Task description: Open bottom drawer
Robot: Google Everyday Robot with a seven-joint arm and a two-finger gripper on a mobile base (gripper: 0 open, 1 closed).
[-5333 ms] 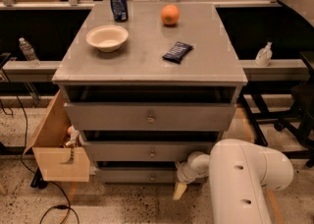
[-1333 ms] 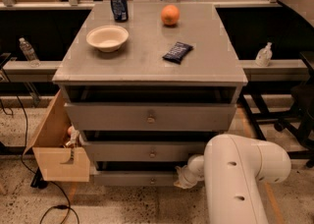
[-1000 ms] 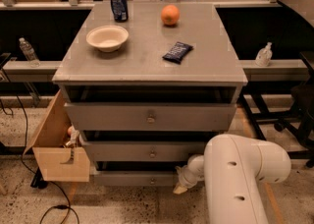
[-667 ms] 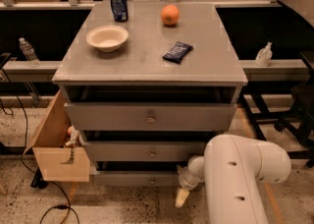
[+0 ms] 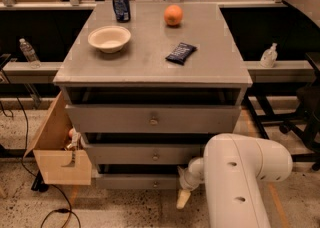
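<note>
The bottom drawer (image 5: 130,181) is the lowest, narrowest grey front of the cabinet, with a small round knob (image 5: 155,184) at its centre. Its right end is hidden behind my arm. My gripper (image 5: 183,198) hangs at the drawer's right end, just in front of it and near the floor, to the right of the knob. The big white arm housing (image 5: 240,177) fills the lower right of the camera view. I cannot tell whether the gripper touches the drawer.
Above are the middle drawer (image 5: 145,154) and top drawer (image 5: 150,118). On the cabinet top stand a bowl (image 5: 109,38), a can (image 5: 120,4), an orange (image 5: 173,15) and a dark packet (image 5: 180,53). An open cardboard box (image 5: 57,157) sits at the cabinet's left. A cable (image 5: 55,212) lies on the floor.
My gripper has stayed at about the same height, at the bottom drawer's right end. The bottom drawer has come out slightly; the other drawers have not visibly moved.
</note>
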